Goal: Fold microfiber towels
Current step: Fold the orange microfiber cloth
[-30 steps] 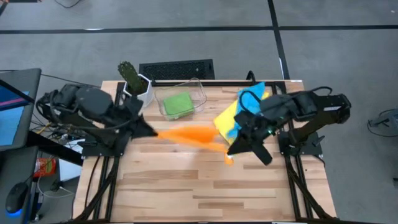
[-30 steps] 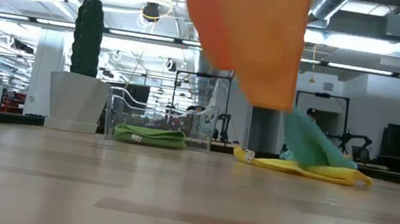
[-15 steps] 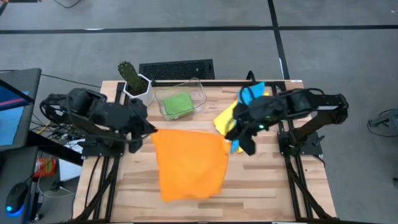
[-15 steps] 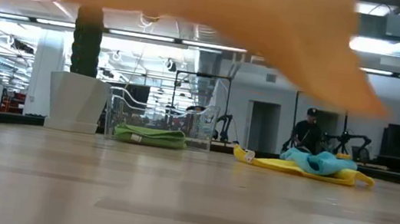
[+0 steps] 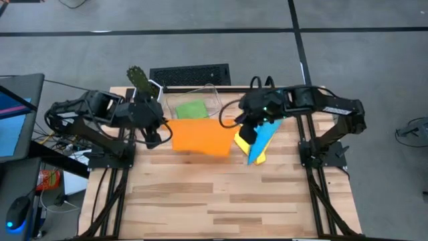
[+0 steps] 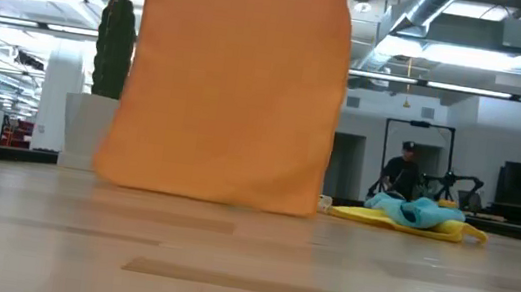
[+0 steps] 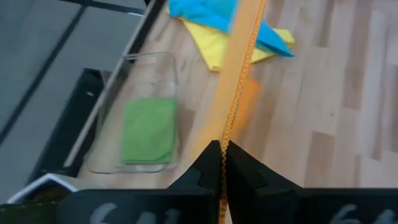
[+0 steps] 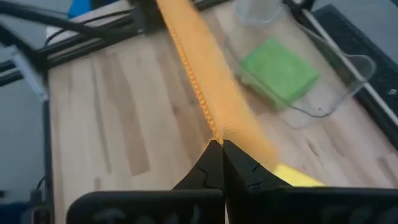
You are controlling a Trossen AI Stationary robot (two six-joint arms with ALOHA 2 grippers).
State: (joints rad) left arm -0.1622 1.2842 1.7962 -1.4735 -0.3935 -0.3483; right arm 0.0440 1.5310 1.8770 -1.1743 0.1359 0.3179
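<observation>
- We see the left gripper (image 7: 221, 163) clenched on one top corner of the orange towel (image 5: 199, 136); its dark fingers (image 7: 202, 171) pinch the stitched hem, which runs edge-on away from them.
- We see the right gripper (image 8: 220, 155) clenched on the opposite top corner of the same towel, its fingers (image 8: 239, 167) closed tight with the hem rising from between them.
- Between the two grips the orange towel hangs as a flat sheet above the back half of the table (image 5: 221, 201); in the low view its bottom edge (image 6: 209, 195) sits at or just above the wood, and we cannot tell whether it touches.
- Just behind the sheet stands the clear plastic bin (image 5: 208, 94), with the green towel (image 5: 190, 109) folded inside it.
- Under and beside the right gripper lie the light blue towel (image 5: 262, 136) and the yellow towel (image 5: 242, 138), crumpled together on the table, blue on top.
- A potted cactus (image 5: 139, 80) stands at the back left corner, near the left arm.
- In the low view a person (image 6: 401, 169) stands far off in the room behind the table.
</observation>
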